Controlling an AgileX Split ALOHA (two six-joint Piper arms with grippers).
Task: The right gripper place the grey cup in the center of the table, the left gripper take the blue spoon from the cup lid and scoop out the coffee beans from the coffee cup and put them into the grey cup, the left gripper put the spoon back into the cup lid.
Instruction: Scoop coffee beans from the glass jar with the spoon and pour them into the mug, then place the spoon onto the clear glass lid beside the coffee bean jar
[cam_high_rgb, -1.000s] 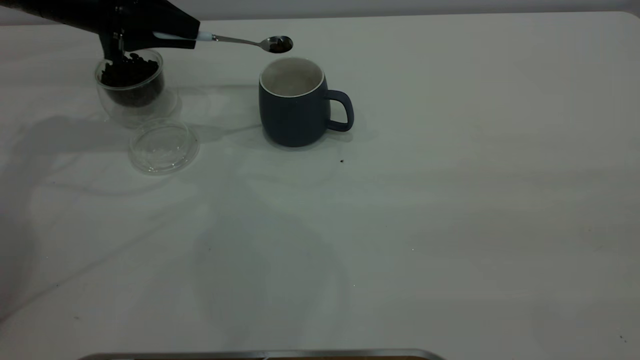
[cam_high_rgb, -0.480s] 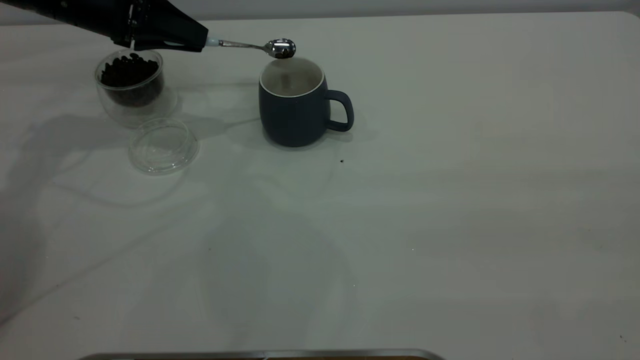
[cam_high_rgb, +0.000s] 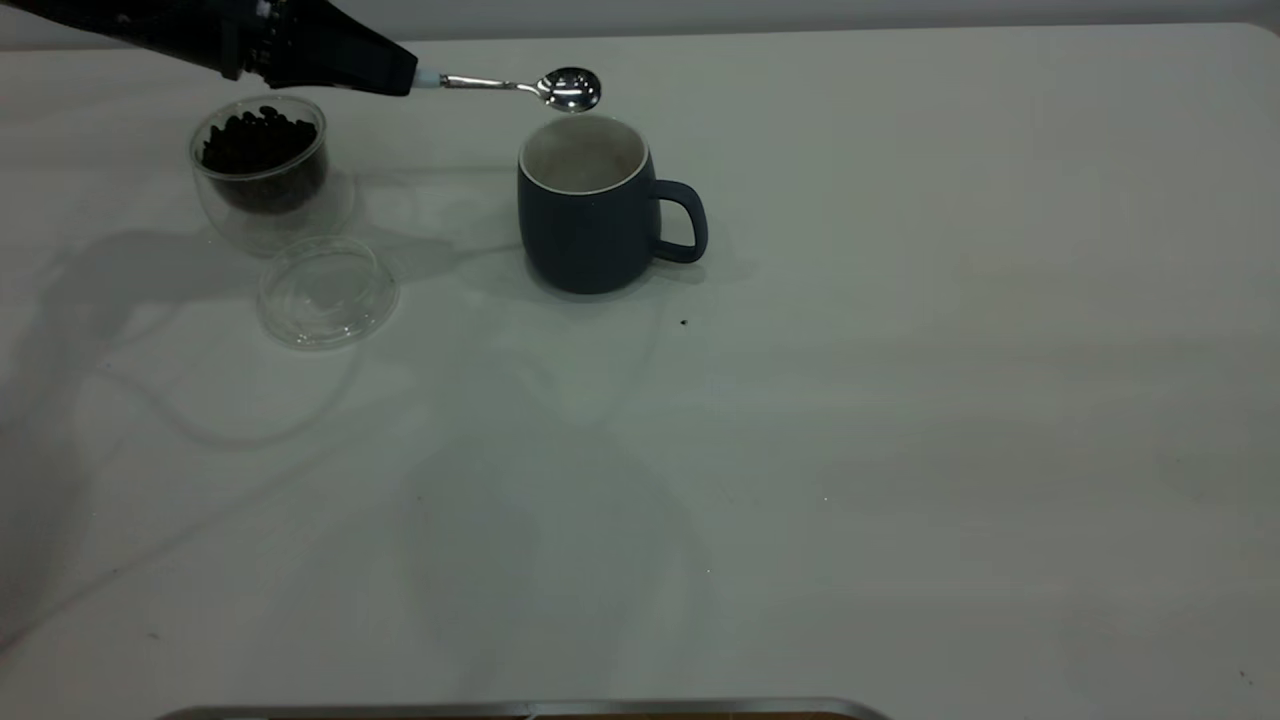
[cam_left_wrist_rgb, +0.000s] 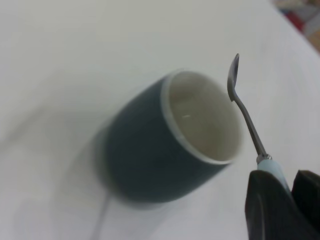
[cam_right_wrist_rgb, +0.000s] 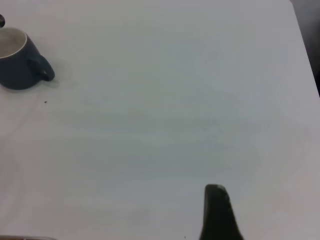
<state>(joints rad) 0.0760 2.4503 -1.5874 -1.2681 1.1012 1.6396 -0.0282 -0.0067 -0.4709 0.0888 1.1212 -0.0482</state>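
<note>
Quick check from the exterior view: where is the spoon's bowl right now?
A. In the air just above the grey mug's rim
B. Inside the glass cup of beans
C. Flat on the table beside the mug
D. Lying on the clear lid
A: the left gripper holds the blue spoon by its handle, bowl in the air just above the grey cup rim.

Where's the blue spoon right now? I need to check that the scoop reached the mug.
In the exterior view the blue spoon is held in the left pincer, its bowl just above the grey cup's far rim, right of the coffee cup.
</note>
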